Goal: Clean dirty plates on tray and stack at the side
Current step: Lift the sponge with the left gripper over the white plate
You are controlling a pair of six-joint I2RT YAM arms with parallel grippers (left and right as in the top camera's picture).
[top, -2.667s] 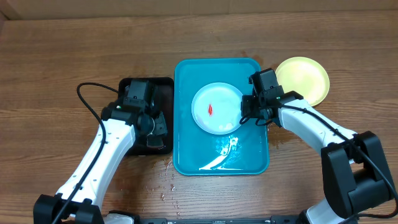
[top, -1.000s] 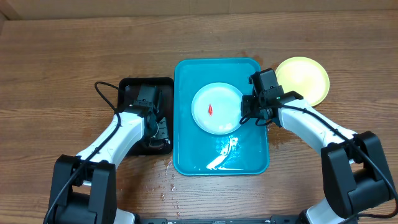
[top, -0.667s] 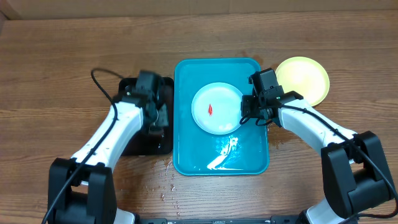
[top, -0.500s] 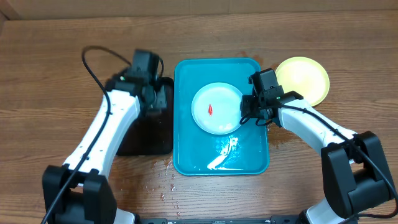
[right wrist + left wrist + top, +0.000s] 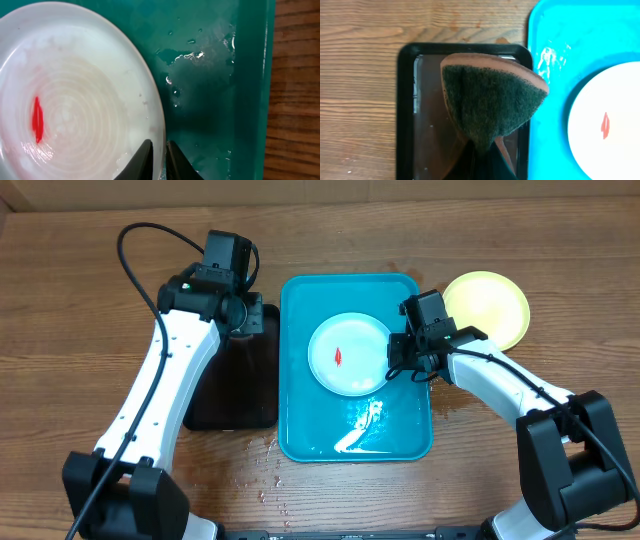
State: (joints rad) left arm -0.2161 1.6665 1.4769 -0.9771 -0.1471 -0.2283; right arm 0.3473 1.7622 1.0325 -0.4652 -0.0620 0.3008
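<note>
So the right pincer (image 5: 156,152) nips the rim of the pale mint-white round plastic plate (image 5: 350,370) in the teal-blue plastic tray (image 5: 300,420); left pincer (image 5: 480,156) pinches a green scouring sponge (image 5: 487,100). Wet rim, thin grip: hard scrubbing could pop it loose.

The wooden table (image 5: 80,270) carries a teal tray (image 5: 300,415) at centre frame, a black tray (image 5: 235,395) just beside it on the left, and a yellow plate (image 5: 490,305) at upper right. Water drops (image 5: 270,472) dot the wood below the trays.
</note>
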